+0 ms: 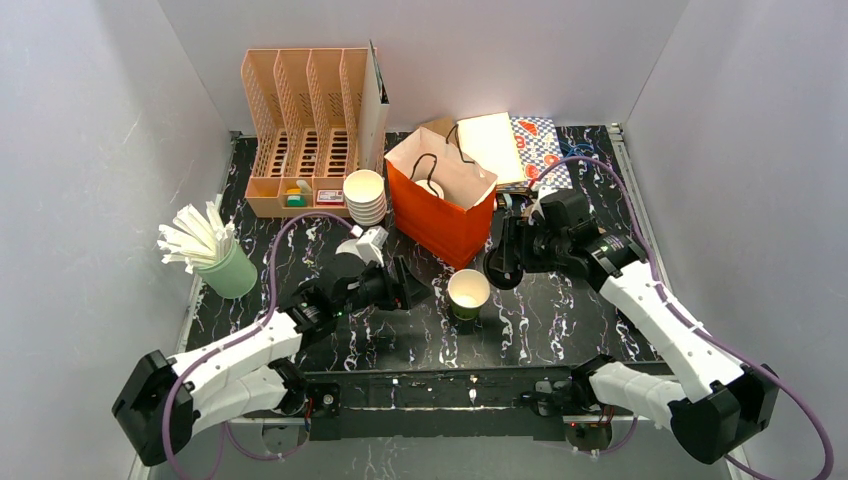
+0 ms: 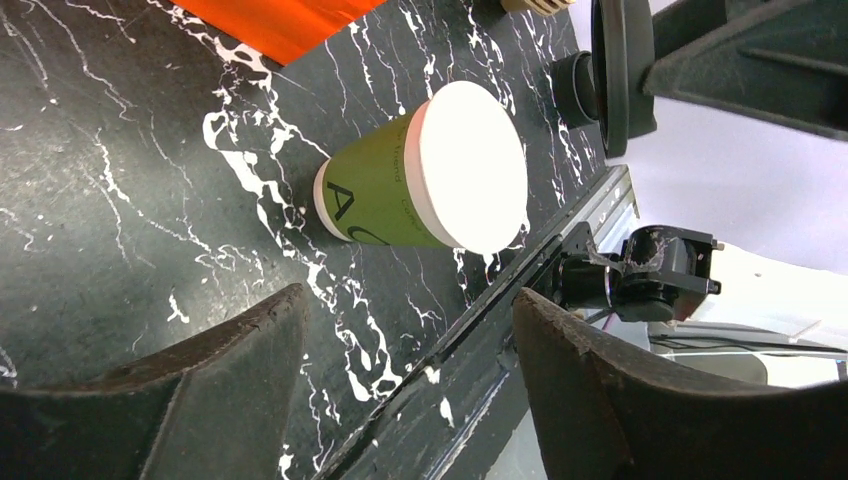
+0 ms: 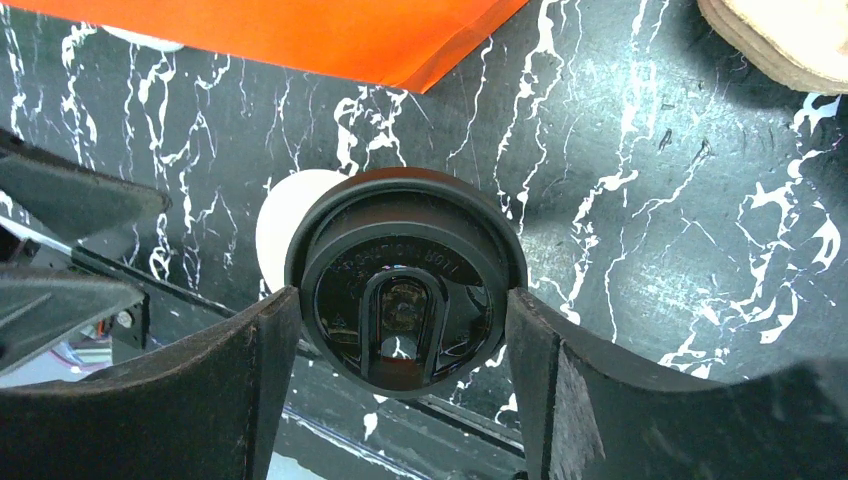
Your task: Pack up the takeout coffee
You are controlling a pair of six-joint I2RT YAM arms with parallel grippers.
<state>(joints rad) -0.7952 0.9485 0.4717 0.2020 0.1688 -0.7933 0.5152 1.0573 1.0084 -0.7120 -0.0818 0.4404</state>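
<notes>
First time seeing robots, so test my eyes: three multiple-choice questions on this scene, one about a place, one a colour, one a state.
1. The green cup is, relative to the orange bag: A inside; B on the table in front; C behind.
2. The lid in the right gripper is: A white; B red; C black.
3. The left gripper is: A open, empty; B gripping the cup; C gripping the bag.
Answers: B, it stands on the table; C, the pinched lid is black; A, its jaws stand apart, nothing between.

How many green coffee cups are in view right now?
1: the green cup stands on the table, just in front of the orange bag. Another may sit hidden inside that bag.
</notes>
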